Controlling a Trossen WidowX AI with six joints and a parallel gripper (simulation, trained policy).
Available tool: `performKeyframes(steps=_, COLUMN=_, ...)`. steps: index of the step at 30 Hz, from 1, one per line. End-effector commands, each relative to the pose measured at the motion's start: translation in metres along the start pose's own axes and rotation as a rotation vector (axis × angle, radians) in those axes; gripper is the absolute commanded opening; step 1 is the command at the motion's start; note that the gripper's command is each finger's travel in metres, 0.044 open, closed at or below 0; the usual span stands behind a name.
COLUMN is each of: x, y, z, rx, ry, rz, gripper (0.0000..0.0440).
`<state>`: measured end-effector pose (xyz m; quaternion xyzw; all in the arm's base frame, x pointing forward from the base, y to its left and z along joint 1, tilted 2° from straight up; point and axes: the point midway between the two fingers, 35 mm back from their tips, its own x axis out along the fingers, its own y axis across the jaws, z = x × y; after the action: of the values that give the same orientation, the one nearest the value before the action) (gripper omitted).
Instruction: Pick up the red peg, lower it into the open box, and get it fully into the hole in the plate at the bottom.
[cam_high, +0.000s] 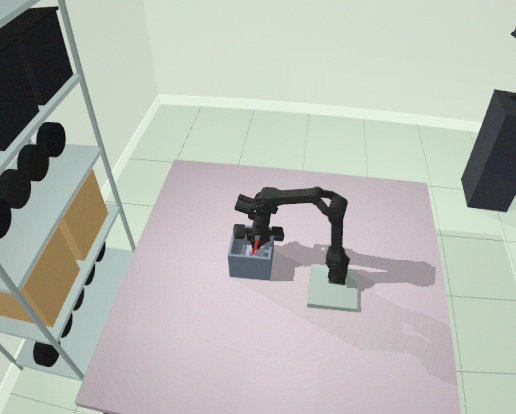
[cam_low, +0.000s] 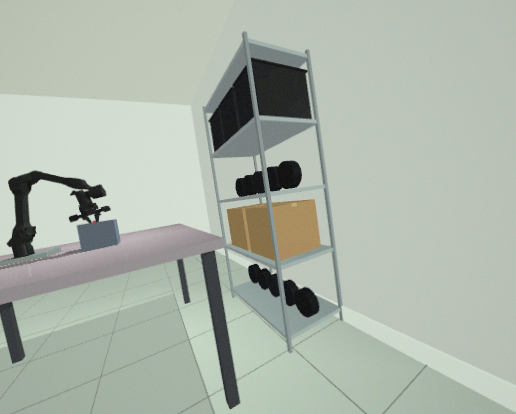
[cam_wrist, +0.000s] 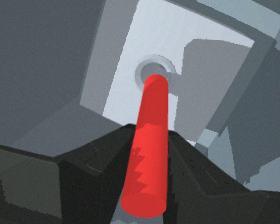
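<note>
The red peg (cam_high: 255, 246) (cam_wrist: 148, 145) is held between the fingers of my gripper (cam_high: 257, 245) (cam_low: 95, 221) (cam_wrist: 149, 136), which is shut on it. The peg's lower part is inside the open blue-grey box (cam_high: 250, 267) (cam_low: 99, 236), and only a little red shows above the rim in the exterior view. In the wrist view the far end of the peg overlaps the lower edge of the round hole (cam_wrist: 152, 67) in the white plate (cam_wrist: 150, 25) at the box bottom. Whether the tip touches the plate cannot be told.
The box stands on the pink table (cam_high: 210, 330) (cam_low: 155, 245). The arm's base stands on a pale plate (cam_high: 325, 299) to the right of the box in the top view. A shelf rack (cam_low: 265, 175) with boxes and black round items stands beyond the table.
</note>
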<state>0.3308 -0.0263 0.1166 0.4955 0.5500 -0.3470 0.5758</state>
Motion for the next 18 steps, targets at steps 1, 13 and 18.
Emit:
performKeyframes(steps=1, x=0.011, y=0.001, z=0.000, rx=-0.020, ry=0.014, rz=-0.010, gripper=0.0000)
performKeyframes(steps=13, x=0.036, y=0.002, z=0.003, rx=-0.069, ry=0.026, rz=-0.048, gripper=0.0099)
performKeyframes(steps=18, x=0.035, y=0.000, z=0.003, rx=-0.073, ry=0.040, rz=-0.074, gripper=0.0122)
